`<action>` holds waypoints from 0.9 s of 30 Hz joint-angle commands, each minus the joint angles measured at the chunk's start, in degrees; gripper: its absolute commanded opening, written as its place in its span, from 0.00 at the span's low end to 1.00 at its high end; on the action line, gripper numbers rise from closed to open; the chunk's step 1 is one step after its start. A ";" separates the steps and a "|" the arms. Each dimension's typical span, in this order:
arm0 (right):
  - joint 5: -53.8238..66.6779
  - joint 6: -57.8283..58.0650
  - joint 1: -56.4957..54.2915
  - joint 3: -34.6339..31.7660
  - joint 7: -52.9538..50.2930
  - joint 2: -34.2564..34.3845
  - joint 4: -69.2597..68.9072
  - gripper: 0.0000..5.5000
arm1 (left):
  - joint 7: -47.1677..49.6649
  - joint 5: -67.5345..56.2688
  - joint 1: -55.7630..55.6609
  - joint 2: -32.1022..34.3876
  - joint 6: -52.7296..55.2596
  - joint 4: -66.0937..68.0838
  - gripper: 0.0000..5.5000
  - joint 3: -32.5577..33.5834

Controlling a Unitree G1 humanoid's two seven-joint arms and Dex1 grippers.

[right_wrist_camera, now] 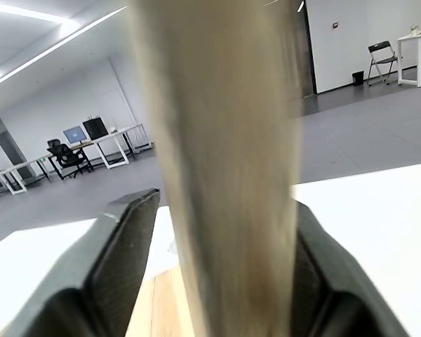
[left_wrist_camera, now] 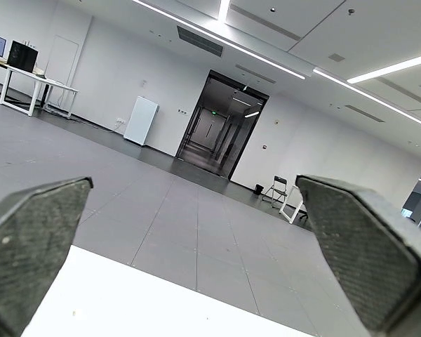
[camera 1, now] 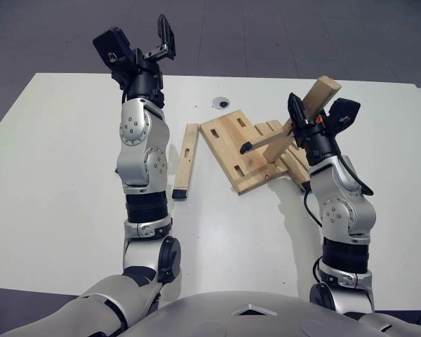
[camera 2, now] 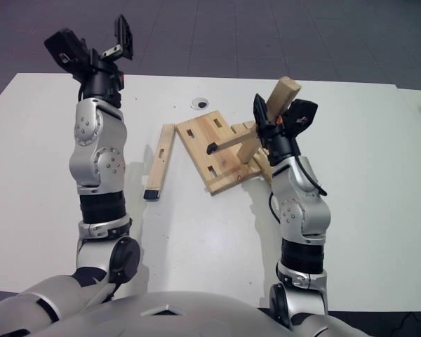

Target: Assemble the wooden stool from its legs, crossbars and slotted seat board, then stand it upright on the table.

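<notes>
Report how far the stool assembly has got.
Done: nothing visibly joined; the seat board lies flat on the table. In hand: the right gripper grips a wooden piece tilted above the board; the left gripper is raised, fingers open. Left: the loose leg beside the board, all joining, standing it upright.

Pale bare wood, matt, grain showing: seat board (camera 1: 224,140), leg (camera 1: 324,91), bar (camera 1: 188,158); bar's near end capped black. White, smooth, low-sheen tabletop (camera 1: 56,161). Black left fingers (left_wrist_camera: 365,246), pads rough with fine grid texture. Grey tiled floor (camera 1: 266,35), smooth, faint gloss.
</notes>
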 commanded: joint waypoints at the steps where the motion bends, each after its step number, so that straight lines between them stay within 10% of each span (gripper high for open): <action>1: 1.43 0.42 -3.00 -0.80 0.31 -0.02 -2.93 0.59 | -0.17 -0.06 -0.02 -0.45 -1.14 1.18 0.98 -0.78; 12: 17.02 2.95 -20.28 -18.69 0.85 -13.44 1.31 0.90 | 0.19 1.68 1.45 3.32 -3.52 1.57 0.98 0.88; 17: -4.34 -0.83 -14.72 -7.02 10.32 -28.84 11.54 0.98 | -9.05 0.24 4.48 11.34 0.36 -3.85 0.98 -0.96; 27: -18.38 -10.33 -3.36 5.08 28.30 -35.75 18.96 0.98 | -13.63 -3.43 11.22 16.55 5.41 -13.10 0.98 1.78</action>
